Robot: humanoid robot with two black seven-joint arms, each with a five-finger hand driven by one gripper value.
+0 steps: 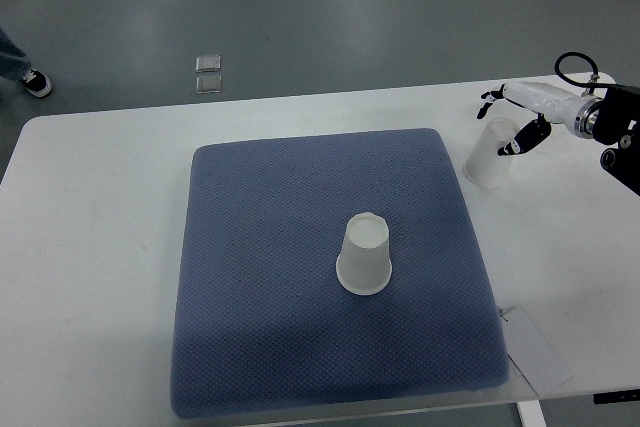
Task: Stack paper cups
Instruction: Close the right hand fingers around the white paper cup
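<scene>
- The right hand [515, 119] reaches in from the right edge of the picture, above the far right part of a white table [100, 247], with its white forearm and black wrist housing showing at the edge.
- A paper cup [490, 159] sits upside down and tilted on the bare tabletop just past the mat's upper right corner, its narrow base up against the hand.
- The dark-tipped fingers [512, 145] are curled around the top of that cup, one set on the near side and another tip showing on the far side; the grip looks closed on the cup, though the contact itself is small in the frame.
- A second paper cup [364, 255] stands upside down near the middle of a blue-grey mat [250, 277], well apart from the hand and from the first cup.
- That makes two cups in all, each alone and not nested.
- One mat covers the centre of the table.
- A flat white tag or card [538, 355] lies at the mat's near right corner.
- Two small clear squares [208, 73] lie on the grey floor beyond the table.
- A person's shoe [36, 83] shows at the far left edge, on the floor.
</scene>
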